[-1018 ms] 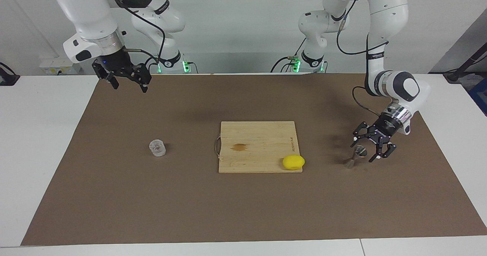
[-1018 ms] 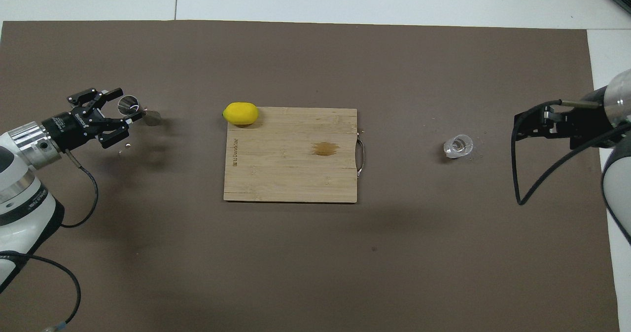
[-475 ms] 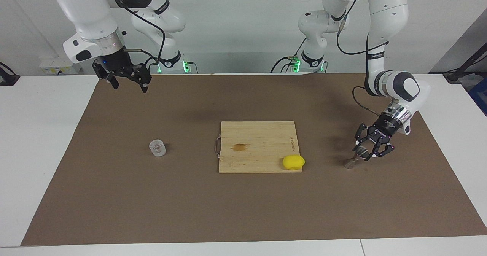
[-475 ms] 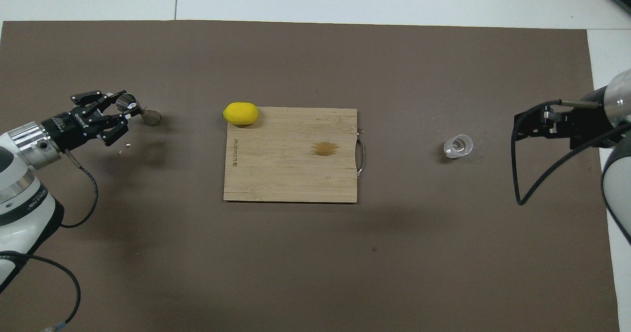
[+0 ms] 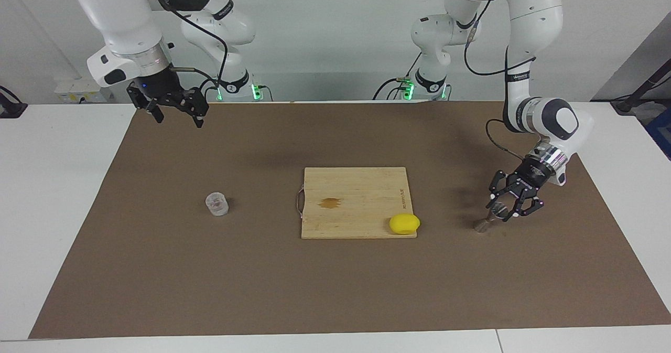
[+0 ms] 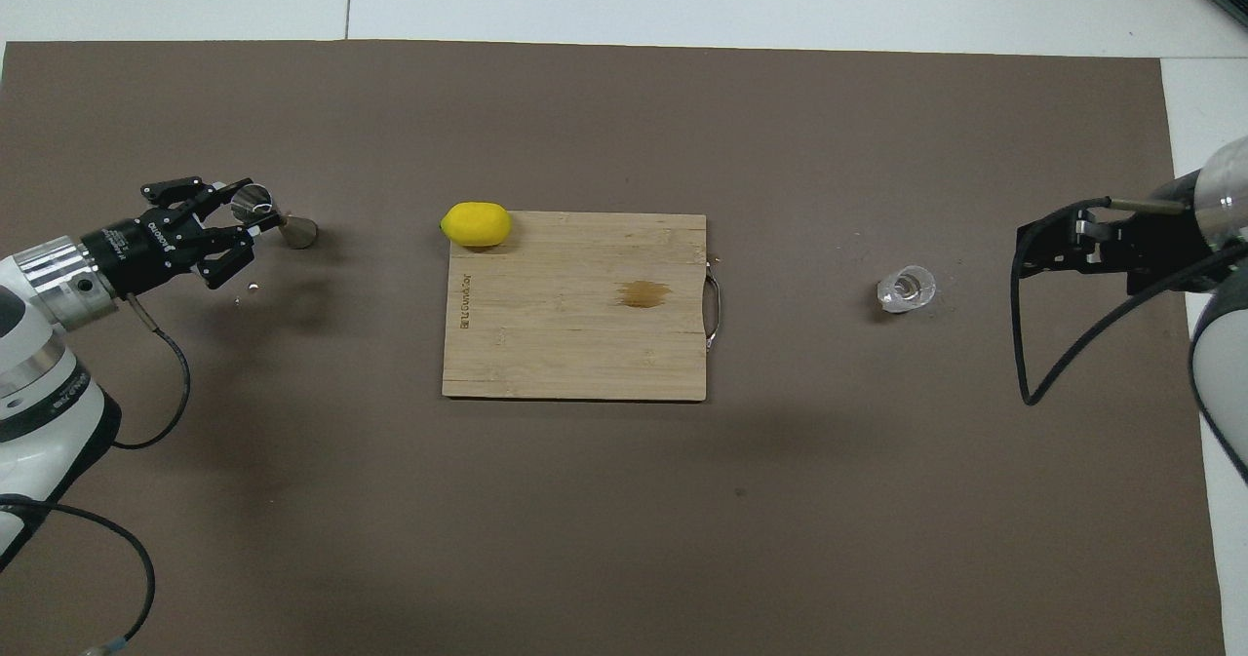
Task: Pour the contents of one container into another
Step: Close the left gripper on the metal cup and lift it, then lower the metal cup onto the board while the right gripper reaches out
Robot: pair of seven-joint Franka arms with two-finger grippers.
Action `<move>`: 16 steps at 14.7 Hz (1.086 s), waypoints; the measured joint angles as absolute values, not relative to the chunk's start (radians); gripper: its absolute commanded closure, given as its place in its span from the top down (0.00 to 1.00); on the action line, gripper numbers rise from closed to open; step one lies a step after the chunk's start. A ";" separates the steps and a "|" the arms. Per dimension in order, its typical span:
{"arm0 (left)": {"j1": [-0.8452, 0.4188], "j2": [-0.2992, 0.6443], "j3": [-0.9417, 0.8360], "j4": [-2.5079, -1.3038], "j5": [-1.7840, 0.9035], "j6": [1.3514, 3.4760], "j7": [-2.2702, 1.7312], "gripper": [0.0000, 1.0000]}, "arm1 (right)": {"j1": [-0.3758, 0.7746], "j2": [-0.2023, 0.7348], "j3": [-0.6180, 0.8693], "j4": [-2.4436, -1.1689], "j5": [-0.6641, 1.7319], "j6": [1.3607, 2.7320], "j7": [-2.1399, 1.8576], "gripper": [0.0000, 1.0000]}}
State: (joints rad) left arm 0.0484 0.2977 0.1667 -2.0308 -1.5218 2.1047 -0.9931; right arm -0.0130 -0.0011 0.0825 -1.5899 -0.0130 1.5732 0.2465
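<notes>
The small clear glass cup (image 5: 217, 204) (image 6: 906, 289) stands upright on the brown mat toward the right arm's end. The steel jigger (image 5: 485, 222) (image 6: 283, 226) stands upright toward the left arm's end, its lower cone touching the mat. My left gripper (image 5: 500, 211) (image 6: 249, 217) is low there and shut on the jigger's upper cone. High over the right arm's end of the mat, my right gripper (image 5: 175, 114) (image 6: 1022, 247) hangs open with nothing in it and waits.
A wooden cutting board (image 5: 356, 185) (image 6: 585, 344) with a metal handle and a brown stain lies mid-mat. A yellow lemon (image 5: 404, 223) (image 6: 476, 224) sits on the board's corner between the board and the jigger. White table (image 5: 52, 185) surrounds the mat.
My left gripper's fingers have closed from wide open onto the jigger's upper cone. The right arm, the cup, the board and the lemon have not moved.
</notes>
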 measured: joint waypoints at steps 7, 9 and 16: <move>-0.092 0.227 0.157 -1.967 -1.511 2.066 -1.091 0.00 | -0.013 -0.001 0.082 -1.590 -0.013 1.573 0.246 1.00; -0.173 0.208 0.156 -1.945 -1.511 2.080 -1.182 0.00 | -0.013 -0.001 0.082 -1.590 -0.013 1.573 0.246 1.00; -0.437 0.215 0.111 -1.916 -1.593 2.351 -1.260 0.00 | -0.013 -0.001 0.082 -1.590 -0.013 1.573 0.246 1.00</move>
